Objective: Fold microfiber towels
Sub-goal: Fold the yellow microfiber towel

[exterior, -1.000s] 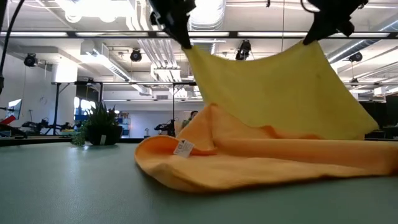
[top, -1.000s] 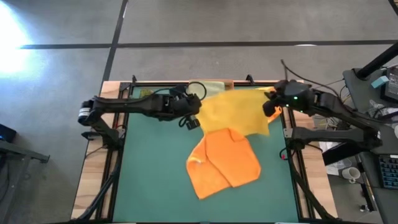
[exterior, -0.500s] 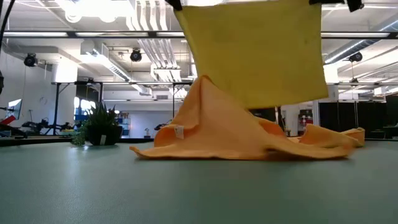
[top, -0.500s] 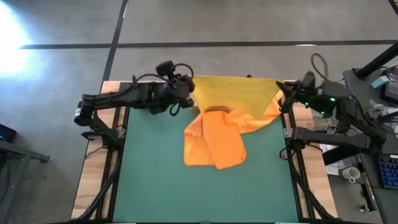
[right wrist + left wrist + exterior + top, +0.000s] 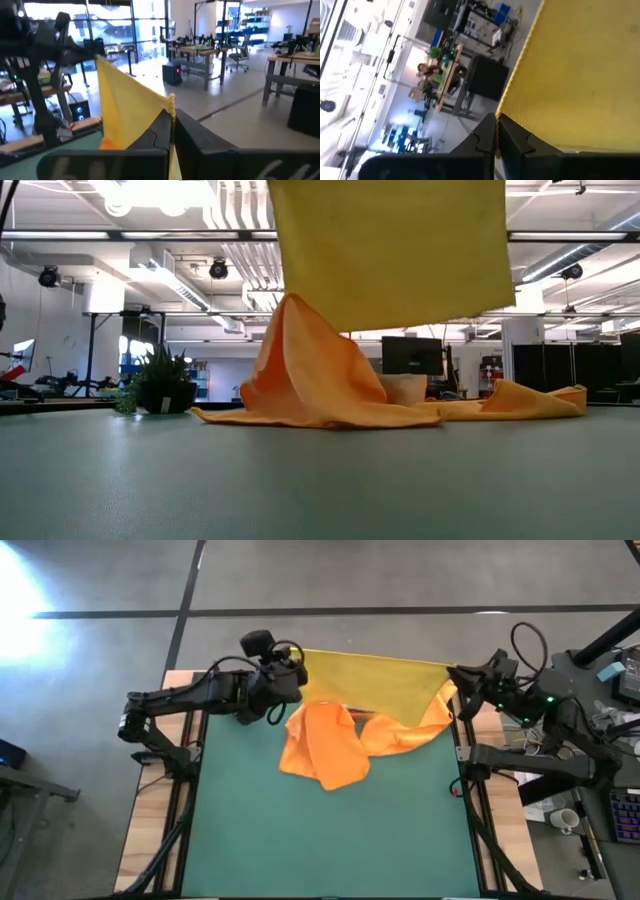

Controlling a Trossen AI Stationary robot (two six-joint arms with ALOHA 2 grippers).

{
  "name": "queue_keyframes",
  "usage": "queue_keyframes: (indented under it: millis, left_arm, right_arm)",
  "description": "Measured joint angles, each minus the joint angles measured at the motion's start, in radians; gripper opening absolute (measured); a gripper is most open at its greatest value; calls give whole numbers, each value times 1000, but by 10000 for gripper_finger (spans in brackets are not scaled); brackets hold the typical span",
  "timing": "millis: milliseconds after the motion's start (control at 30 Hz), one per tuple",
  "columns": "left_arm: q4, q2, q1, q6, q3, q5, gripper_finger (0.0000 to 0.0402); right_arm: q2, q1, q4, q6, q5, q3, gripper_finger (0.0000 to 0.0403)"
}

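Observation:
A yellow towel [image 5: 375, 685] hangs spread between my two raised grippers over the far part of the green mat [image 5: 330, 830]; in the low view the yellow towel [image 5: 390, 250] hangs as a flat sheet. My left gripper [image 5: 301, 666] is shut on its left top corner, my right gripper [image 5: 452, 674] on its right top corner. An orange towel [image 5: 322, 745] lies crumpled on the mat below. In the low view the orange towel [image 5: 320, 385] rises in a peak that meets the yellow towel's lower edge. My left gripper pinches the yellow towel's top corner [image 5: 506, 120] between its two shut fingers, coming nearly level from the table's left. The towel hangs below the hold, its top edge drawn straight toward the other gripper. My right gripper pinches the opposite top corner [image 5: 169, 104] between its shut fingers, level, from the table's right. The cloth hangs down from the fingers, clear of the mat.
Black frame rails [image 5: 462, 755] run along the mat's left and right sides, with wooden table edges outside them. The near half of the mat is bare green. A tan box-like thing [image 5: 405, 389] stands behind the orange towel at the far edge.
Both grippers have risen and gone toward the table's far edge, tipping up to near level. The yellow towel has been lifted off the orange one and drawn out flat between them. The orange towel has been dragged toward the far left and bunched up.

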Motion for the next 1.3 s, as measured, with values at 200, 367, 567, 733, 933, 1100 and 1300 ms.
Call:
queue_keyframes:
  millis: [200,367,567,733,933,1100,1300]
  left_arm:
    - [50,1,-96,11,16,-92,0]
    - [52,-7,-114,69,56,-155,0]
    - [293,-8,-114,454,81,-335,0]
    - [431,-9,-117,563,78,-267,0]
    - [444,14,-117,581,70,-207,0]
    - [447,51,-117,583,70,-110,0]
    - [454,126,-116,583,71,-48,0]
  right_arm:
    - [3,0,-8,-13,-7,76,8]
    - [10,0,-16,-29,3,139,8]
    - [29,0,-2,-107,-3,199,8]
    - [50,0,-39,-88,-38,223,8]
    - [111,0,-117,-43,-134,212,8]
    - [176,0,-153,-13,-140,212,11]
    - [245,0,-158,-6,-233,212,51]
